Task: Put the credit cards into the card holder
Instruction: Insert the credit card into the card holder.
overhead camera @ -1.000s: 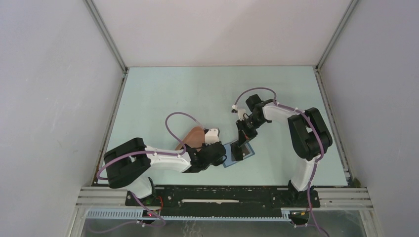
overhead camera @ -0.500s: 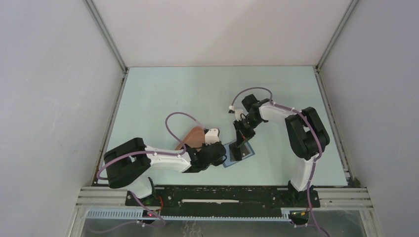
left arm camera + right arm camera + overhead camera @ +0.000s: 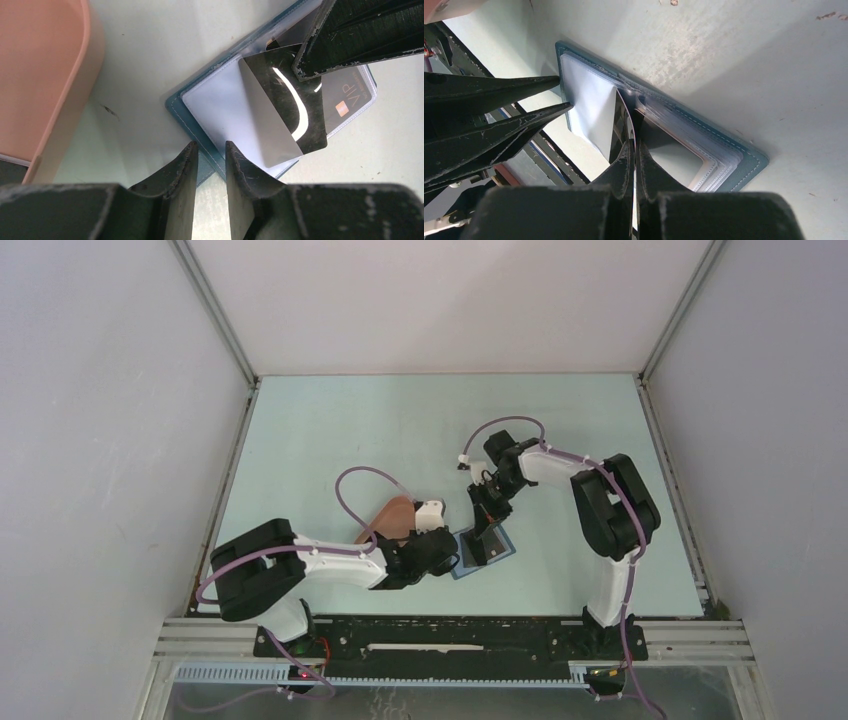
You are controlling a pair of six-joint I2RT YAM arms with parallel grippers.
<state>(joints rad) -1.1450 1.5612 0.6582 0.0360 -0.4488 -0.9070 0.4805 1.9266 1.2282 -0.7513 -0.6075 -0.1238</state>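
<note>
Right gripper [image 3: 635, 145] clamped tight on 1 glossy black rectangular card [image 3: 292, 107], held on edge over the open blue folding wallet [image 3: 215, 105]. Left gripper [image 3: 210, 150] jaws slightly parted, gripping nothing, tips against the wallet's edge. Wallet lies flat at 4 o'clock of the pink oval tray [image 3: 396, 514].

Apparently "VIP" on pocketed card [image 3: 352, 97]

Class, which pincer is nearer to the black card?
Right. The right pincer is shut on the black card over the open card holder; the left pincer sits at the card holder's edge, apart from the card.
</note>
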